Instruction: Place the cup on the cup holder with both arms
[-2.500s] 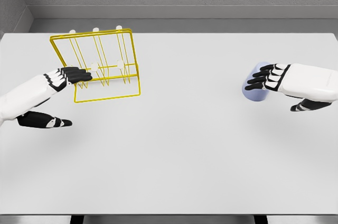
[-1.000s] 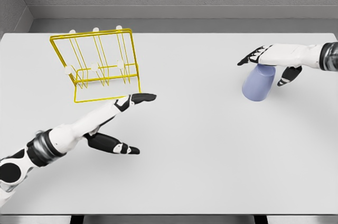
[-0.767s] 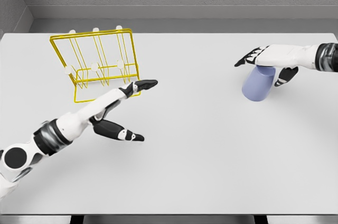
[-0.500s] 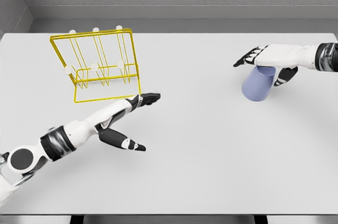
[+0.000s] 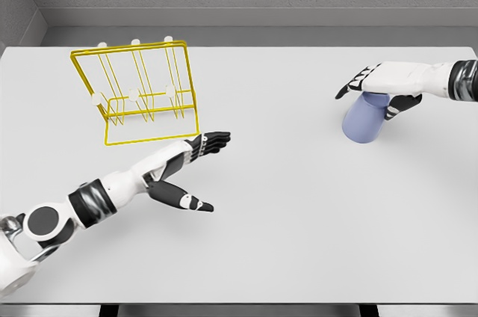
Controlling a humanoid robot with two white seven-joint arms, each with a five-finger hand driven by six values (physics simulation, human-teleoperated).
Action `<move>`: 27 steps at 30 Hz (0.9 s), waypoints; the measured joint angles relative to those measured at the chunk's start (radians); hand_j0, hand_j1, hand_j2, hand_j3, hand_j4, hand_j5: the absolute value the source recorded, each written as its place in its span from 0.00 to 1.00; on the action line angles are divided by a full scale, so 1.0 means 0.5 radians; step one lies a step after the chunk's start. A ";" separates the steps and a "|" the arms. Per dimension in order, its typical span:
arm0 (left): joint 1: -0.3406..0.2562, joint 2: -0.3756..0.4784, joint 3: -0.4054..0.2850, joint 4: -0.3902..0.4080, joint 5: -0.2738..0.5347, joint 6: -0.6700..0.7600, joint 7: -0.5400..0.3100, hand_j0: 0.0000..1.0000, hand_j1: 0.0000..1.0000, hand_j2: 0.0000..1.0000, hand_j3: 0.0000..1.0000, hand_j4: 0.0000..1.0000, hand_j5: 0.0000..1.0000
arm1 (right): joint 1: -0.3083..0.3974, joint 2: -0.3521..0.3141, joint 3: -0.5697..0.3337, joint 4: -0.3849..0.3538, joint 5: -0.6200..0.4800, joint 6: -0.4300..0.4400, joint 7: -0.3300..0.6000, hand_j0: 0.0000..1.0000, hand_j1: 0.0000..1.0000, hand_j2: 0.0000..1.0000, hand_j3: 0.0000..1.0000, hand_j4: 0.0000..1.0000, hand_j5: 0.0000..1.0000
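The lilac cup (image 5: pixel 365 120) stands on the table (image 5: pixel 299 212) at the far right, well apart from the yellow wire cup holder (image 5: pixel 142 93) at the far left; the right hand (image 5: pixel 373 83) lies over its top, thumb down the side, seemingly to grip it; the left hand (image 5: pixel 196 158) waits near the holder, fingers spread, holding nothing, likely ready to receive.

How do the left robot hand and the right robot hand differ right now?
The left robot hand hovers open over bare table just right of the yellow cup holder, holding nothing; the right robot hand sits on top of the blue cup, fingers and thumb draped around it. The left points toward the table's middle, away from the holder; the right points leftward over the cup. Both are white with black fingers.
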 measured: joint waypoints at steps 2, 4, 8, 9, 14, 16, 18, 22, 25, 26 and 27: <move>-0.003 -0.016 0.000 0.017 0.003 0.006 0.001 1.00 1.00 1.00 1.00 1.00 1.00 | 0.000 -0.001 0.000 -0.001 -0.001 0.001 0.000 0.83 0.83 0.83 0.83 0.83 0.83; -0.018 -0.031 0.002 0.028 0.005 0.028 0.003 1.00 1.00 1.00 1.00 1.00 1.00 | 0.000 -0.001 0.000 -0.001 -0.001 0.002 0.000 0.82 0.82 0.82 0.82 0.82 0.82; -0.015 -0.055 0.007 0.040 0.008 0.063 0.007 1.00 1.00 1.00 1.00 1.00 1.00 | 0.006 -0.002 -0.005 -0.001 -0.006 0.010 -0.005 0.83 0.83 0.83 0.83 0.83 0.83; -0.012 -0.057 0.007 0.045 0.008 0.066 0.007 1.00 1.00 1.00 1.00 1.00 1.00 | 0.003 -0.003 0.002 -0.001 -0.008 0.012 -0.006 0.83 0.83 0.83 0.83 0.83 0.83; -0.012 -0.059 0.011 0.067 0.009 0.072 0.009 1.00 1.00 1.00 1.00 1.00 1.00 | 0.006 -0.014 0.014 0.000 -0.017 0.033 -0.007 0.83 0.83 0.83 0.83 0.83 0.83; -0.012 -0.060 0.012 0.078 0.008 0.072 0.009 1.00 1.00 1.00 1.00 1.00 1.00 | 0.006 -0.019 0.016 0.000 -0.019 0.036 0.000 0.82 0.82 0.82 0.82 0.82 0.82; -0.012 -0.060 0.012 0.089 0.007 0.072 0.009 1.00 1.00 1.00 1.00 1.00 1.00 | 0.009 -0.024 0.015 -0.001 -0.024 0.042 0.000 0.83 0.83 0.83 0.83 0.83 0.83; -0.006 -0.060 0.013 0.103 0.006 0.072 0.009 1.00 1.00 1.00 1.00 1.00 1.00 | 0.009 -0.026 0.020 -0.002 -0.035 0.050 -0.001 0.84 0.84 0.84 0.84 0.84 0.84; -0.003 -0.060 0.015 0.130 0.008 0.072 0.009 1.00 1.00 1.00 1.00 1.00 1.00 | 0.012 -0.030 0.024 -0.003 -0.049 0.067 -0.005 0.84 0.84 0.84 0.84 0.84 0.84; -0.003 -0.060 0.015 0.141 0.015 0.072 0.009 1.00 1.00 1.00 1.00 1.00 1.00 | 0.012 -0.031 0.026 -0.003 -0.054 0.071 -0.007 0.84 0.84 0.84 0.84 0.84 0.84; -0.003 -0.060 0.015 0.151 0.029 0.072 0.009 1.00 1.00 1.00 1.00 1.00 1.00 | 0.012 -0.032 0.027 -0.003 -0.063 0.076 -0.010 0.84 0.84 0.84 0.84 0.84 0.84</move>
